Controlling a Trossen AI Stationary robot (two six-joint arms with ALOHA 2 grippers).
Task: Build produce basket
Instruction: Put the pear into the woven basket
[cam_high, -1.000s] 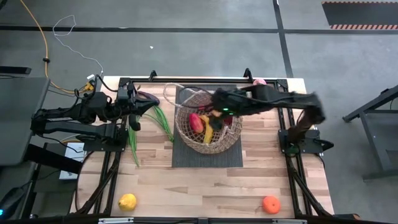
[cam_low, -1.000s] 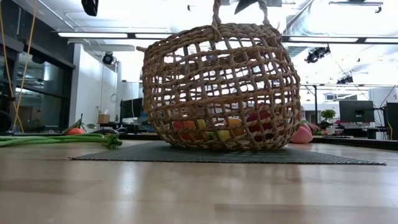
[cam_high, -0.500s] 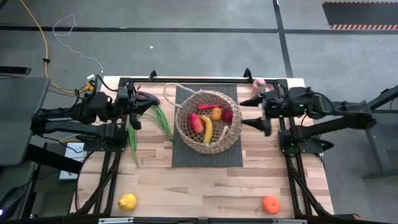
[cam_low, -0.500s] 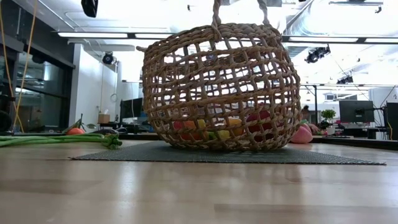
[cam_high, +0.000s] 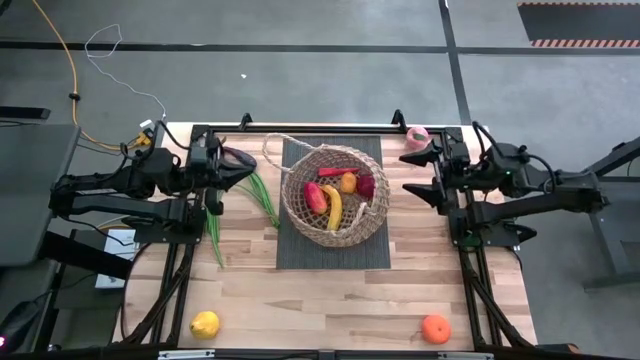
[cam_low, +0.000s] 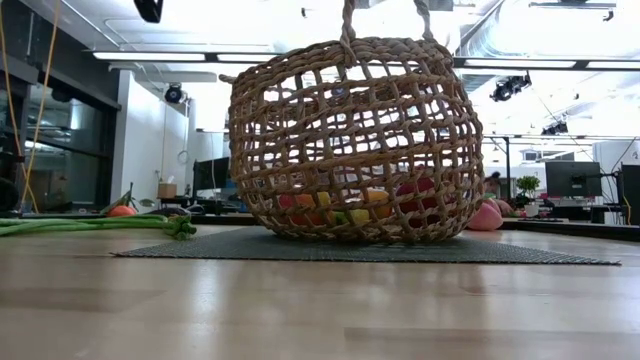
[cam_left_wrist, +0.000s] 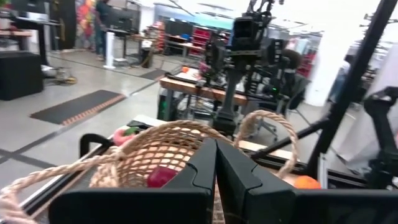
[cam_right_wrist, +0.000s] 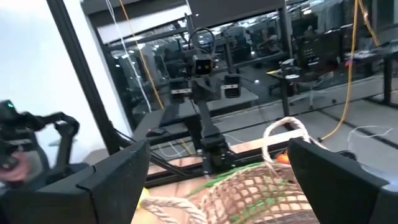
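From overhead I saw the basket (cam_high: 334, 196) sitting on the dark mat (cam_high: 300, 255) at the far middle of the worktop (cam_high: 330, 295), both loop handles up. Inside it lay a banana (cam_high: 332, 207), a red pepper (cam_high: 315, 196), a small orange fruit (cam_high: 348, 182) and a dark red piece (cam_high: 366, 186) against the right wall. The green bean stalks (cam_high: 262, 197) lay on the wood just left of the mat, near the left gripper (cam_high: 243, 165), which hung over the far left of the worktop with its jaws pressed together on nothing. The right gripper (cam_high: 418, 171) hung beside the basket on the right, apart from it, jaws standing wide with nothing between them. A pink fruit (cam_high: 417, 135) lay at the far right edge, just behind that gripper. Two pieces sat well apart at the near edge: a lemon (cam_high: 205, 324) at the left and an orange (cam_high: 435, 328) at the right. From table height I could make out coloured pieces through the weave at the basket's bottom, and the stalks stretched out left of the mat.
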